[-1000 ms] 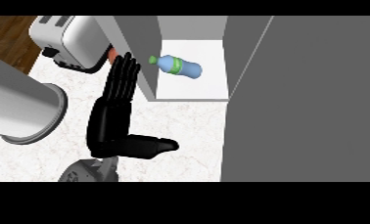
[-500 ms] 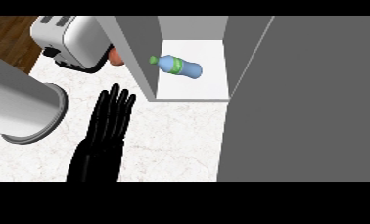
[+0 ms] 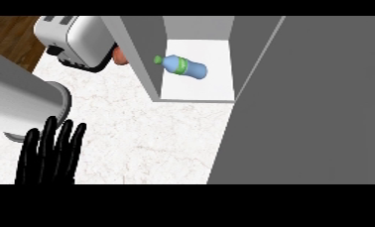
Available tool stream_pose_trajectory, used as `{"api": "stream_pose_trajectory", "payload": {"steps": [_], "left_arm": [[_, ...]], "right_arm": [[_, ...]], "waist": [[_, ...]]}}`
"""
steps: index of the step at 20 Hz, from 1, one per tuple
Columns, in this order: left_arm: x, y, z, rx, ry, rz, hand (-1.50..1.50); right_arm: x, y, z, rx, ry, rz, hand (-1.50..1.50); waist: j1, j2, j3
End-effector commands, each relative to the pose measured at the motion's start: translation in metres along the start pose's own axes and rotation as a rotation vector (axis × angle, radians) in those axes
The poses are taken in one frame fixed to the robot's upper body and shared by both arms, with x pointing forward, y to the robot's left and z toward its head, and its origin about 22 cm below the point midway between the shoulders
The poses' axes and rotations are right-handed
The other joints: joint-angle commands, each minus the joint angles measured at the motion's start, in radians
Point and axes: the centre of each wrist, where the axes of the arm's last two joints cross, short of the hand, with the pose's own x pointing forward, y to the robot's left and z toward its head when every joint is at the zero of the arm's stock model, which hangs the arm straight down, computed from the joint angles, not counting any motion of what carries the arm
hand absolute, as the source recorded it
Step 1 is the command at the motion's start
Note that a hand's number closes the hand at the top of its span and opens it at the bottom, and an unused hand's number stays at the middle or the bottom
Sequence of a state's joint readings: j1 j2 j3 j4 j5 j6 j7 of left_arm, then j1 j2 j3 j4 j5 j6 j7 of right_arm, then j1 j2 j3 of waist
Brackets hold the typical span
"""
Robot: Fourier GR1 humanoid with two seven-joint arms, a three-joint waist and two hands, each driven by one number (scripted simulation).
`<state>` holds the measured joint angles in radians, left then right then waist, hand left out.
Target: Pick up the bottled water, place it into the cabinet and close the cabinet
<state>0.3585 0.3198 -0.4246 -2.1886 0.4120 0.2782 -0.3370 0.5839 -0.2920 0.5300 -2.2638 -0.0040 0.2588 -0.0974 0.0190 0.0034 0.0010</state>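
Note:
The bottled water (image 3: 183, 67), blue with a green band and green cap, lies on its side on the white floor of the cabinet (image 3: 199, 91), cap pointing left. The grey cabinet door (image 3: 307, 112) stands open at the right and fills that side of the view. My left hand (image 3: 51, 152) shows at the lower left over the marble counter, fingers straight and pointing up, holding nothing, well away from the bottle. My right hand is not visible.
A silver toaster (image 3: 77, 40) stands at the upper left beside the cabinet's left wall (image 3: 139, 57), with an orange object (image 3: 120, 56) partly hidden between them. A large grey round vessel (image 3: 29, 103) sits at the left edge, just above my hand.
My left hand has drawn back from near the cabinet opening down and to the lower left. The bottle stays lying inside the cabinet. The view has shifted slightly.

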Motion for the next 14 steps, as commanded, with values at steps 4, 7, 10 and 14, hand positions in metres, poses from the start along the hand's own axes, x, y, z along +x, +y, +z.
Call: {"api": "stream_pose_trajectory", "payload": {"steps": [4, 7, 10, 14], "left_arm": [[0.036, 0.023, 0.035, 0.010, -0.004, 0.011, -1.50], [0.042, 0.038, 0.029, 0.020, -0.019, 0.005, -1.50], [0.051, 0.043, 0.035, 0.023, -0.020, 0.006, -1.50], [0.054, 0.058, 0.044, 0.012, -0.017, 0.010, -1.50]], "right_arm": [[0.024, 0.030, -0.018, 0.157, -0.063, 0.016, 1.50], [0.028, 0.042, -0.026, 0.181, -0.070, 0.023, 1.50], [0.028, 0.040, -0.029, 0.201, -0.042, 0.031, 1.50], [0.031, 0.044, -0.035, 0.189, -0.029, -0.012, 1.50]], "waist": [[0.020, -0.012, -0.004], [0.014, -0.009, -0.004], [0.019, -0.007, -0.004], [0.032, -0.008, -0.005]]}}
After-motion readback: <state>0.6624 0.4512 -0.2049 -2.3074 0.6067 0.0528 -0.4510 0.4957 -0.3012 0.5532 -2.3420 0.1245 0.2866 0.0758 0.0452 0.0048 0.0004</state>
